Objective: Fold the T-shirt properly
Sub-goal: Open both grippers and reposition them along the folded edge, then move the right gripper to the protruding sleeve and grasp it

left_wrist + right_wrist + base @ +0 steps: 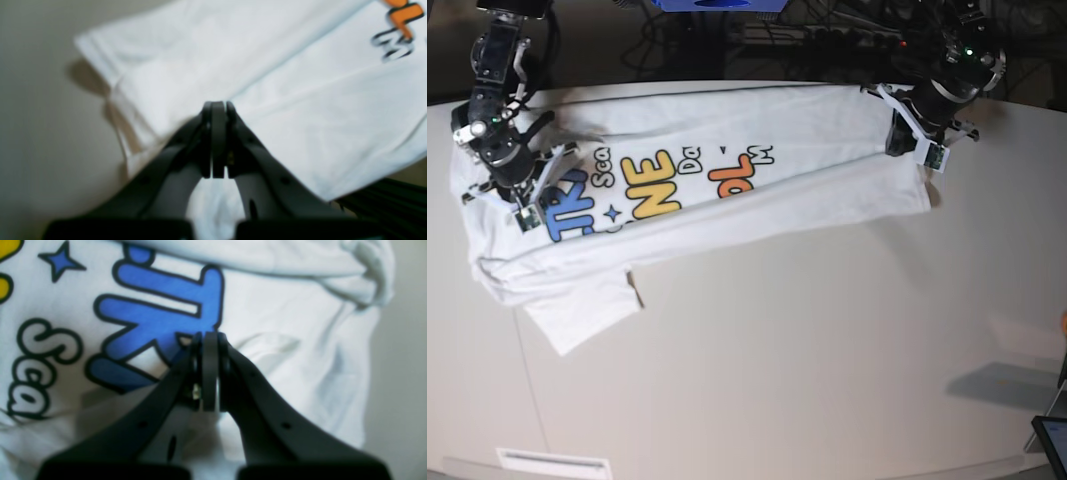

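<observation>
T-shirt (727,200) first: white, spread lengthwise across the far part of the pale table (807,340), running from the left edge of the base view almost to the right. Its long near side is turned over toward the middle, so the print shows only in part: blue letters, a yellow-orange "NE", an orange "OL" with a small "M" beside it, and outlined white lettering reading "Sca". One short sleeve (587,315) sticks out toward the front of the table at the left end, lying flat.

At that printed end, the right gripper (210,340) is raised above the table with its jaws pressed together; from its own camera the tips sit right against the blue lettering (160,313), with a little blue star (60,261) further off. Whether fabric is pinched between the tips I cannot tell. The bunched edge of the shirt shows at the upper right of that view.

At the other end, the left gripper (218,110) is likewise closed, tips together over plain white cloth near the hem, and a fold of shirt hangs below the fingers in its blurred view. Again, a real pinch is not clear.

Behind the table lies a tangle of dark cables (827,40).
</observation>
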`<action>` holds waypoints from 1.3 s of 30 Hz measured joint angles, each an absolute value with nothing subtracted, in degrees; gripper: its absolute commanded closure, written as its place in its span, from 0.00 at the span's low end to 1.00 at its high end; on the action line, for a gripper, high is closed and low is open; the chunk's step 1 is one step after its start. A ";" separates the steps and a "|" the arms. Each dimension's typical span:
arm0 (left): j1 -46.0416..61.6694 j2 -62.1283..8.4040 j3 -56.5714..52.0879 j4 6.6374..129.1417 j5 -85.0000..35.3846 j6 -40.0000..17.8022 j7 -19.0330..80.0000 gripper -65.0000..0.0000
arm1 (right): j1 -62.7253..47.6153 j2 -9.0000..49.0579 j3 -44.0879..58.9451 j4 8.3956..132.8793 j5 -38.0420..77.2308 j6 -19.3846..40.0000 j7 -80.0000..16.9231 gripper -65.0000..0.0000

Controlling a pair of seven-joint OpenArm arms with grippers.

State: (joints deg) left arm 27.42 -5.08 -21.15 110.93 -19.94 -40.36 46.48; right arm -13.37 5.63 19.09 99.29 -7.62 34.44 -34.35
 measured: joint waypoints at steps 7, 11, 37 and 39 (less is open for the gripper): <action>22.26 -4.95 -21.17 103.44 -14.96 -39.77 44.38 1.00 | -10.85 4.56 18.90 93.89 -7.49 34.37 -32.29 0.99; 19.53 -5.08 -21.26 100.84 -13.50 -40.38 43.66 1.00 | -8.86 4.60 19.14 90.61 -6.33 33.98 -30.83 0.99; 9.72 -6.02 -21.23 99.70 -4.27 -40.40 46.04 1.00 | -7.38 2.13 19.09 93.67 -8.19 34.46 -35.07 0.99; 9.39 -6.02 -21.23 99.81 -4.29 -40.40 46.02 1.00 | -7.64 1.89 18.87 96.14 -8.05 34.74 -35.00 0.99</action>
